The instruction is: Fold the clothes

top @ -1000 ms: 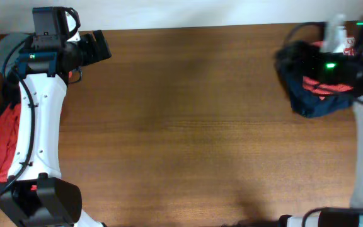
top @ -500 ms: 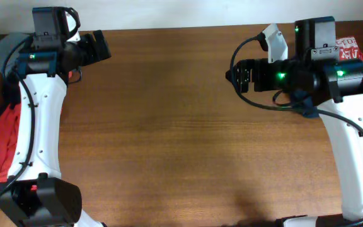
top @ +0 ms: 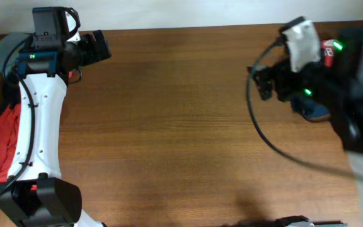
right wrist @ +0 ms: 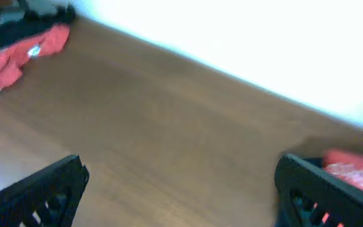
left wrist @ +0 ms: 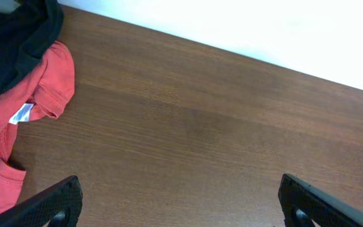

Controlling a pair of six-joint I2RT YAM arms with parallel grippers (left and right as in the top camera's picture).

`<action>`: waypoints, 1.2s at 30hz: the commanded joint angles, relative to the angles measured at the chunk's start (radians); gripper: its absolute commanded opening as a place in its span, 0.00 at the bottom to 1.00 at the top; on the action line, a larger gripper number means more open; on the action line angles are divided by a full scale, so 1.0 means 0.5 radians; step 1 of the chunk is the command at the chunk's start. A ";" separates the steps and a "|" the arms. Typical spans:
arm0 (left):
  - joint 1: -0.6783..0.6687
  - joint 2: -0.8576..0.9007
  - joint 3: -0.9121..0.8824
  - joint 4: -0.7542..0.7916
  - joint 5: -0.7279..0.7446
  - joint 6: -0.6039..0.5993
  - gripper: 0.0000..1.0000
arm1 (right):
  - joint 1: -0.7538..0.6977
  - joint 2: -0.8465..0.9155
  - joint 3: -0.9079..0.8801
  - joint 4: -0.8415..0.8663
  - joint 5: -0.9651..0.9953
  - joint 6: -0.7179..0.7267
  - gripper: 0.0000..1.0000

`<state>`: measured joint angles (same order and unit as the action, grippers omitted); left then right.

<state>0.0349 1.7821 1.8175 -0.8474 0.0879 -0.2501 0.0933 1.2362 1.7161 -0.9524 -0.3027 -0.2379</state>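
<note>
Both the left gripper (top: 103,48) and the right gripper (top: 261,82) stood wide open and empty above the worktop (top: 169,132), while the clothes lay in two places: an orange-red shirt (top: 4,142) beside a black piece (left wrist: 11,38) at the left edge, and a navy piece (top: 314,111) under the right arm at the far right.

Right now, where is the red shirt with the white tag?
The red shirt lies at the left edge of the left wrist view, on the table's left side, touching a black garment above it.
</note>
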 commanded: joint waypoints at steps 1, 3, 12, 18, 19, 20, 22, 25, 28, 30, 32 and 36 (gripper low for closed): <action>0.001 0.005 0.007 0.002 -0.014 0.038 0.99 | 0.004 -0.272 -0.136 0.120 0.092 -0.034 0.99; 0.001 0.005 0.007 0.002 -0.013 0.038 0.99 | -0.036 -0.448 -0.314 0.269 0.053 -0.034 0.99; 0.001 0.005 0.007 0.002 -0.014 0.038 0.99 | -0.265 -1.208 -1.292 0.779 -0.172 0.095 0.99; 0.001 0.005 0.007 0.002 -0.013 0.038 0.99 | -0.285 -1.599 -1.847 1.029 -0.172 0.142 0.99; 0.001 0.005 0.007 0.002 -0.013 0.038 0.99 | -0.294 -1.650 -1.923 1.059 -0.174 0.144 0.99; 0.001 0.005 0.007 0.002 -0.013 0.038 0.99 | -0.303 -1.695 -1.994 1.083 -0.172 0.168 0.98; 0.001 0.005 0.007 0.002 -0.013 0.038 0.99 | -0.329 -1.772 -2.126 1.131 -0.172 0.195 0.99; 0.001 0.005 0.007 0.002 -0.013 0.038 0.99 | -0.362 -1.894 -2.316 1.205 -0.172 0.246 0.99; 0.001 0.005 0.007 0.002 -0.014 0.038 0.99 | -0.375 -2.028 -2.480 1.281 -0.172 0.248 0.99; 0.001 0.005 0.007 0.002 -0.013 0.038 0.99 | -0.375 -2.112 -2.567 1.303 -0.172 0.248 0.98; 0.001 0.005 0.007 0.002 -0.013 0.038 0.99 | -0.375 -2.174 -2.629 1.309 -0.172 0.248 0.99; 0.001 0.005 0.007 0.002 -0.014 0.038 0.99 | -0.375 -2.267 -2.725 1.319 -0.172 0.248 0.99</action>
<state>0.0349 1.7821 1.8175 -0.8478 0.0879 -0.2501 -0.0864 0.1337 0.3828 -0.3042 -0.3832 -0.1287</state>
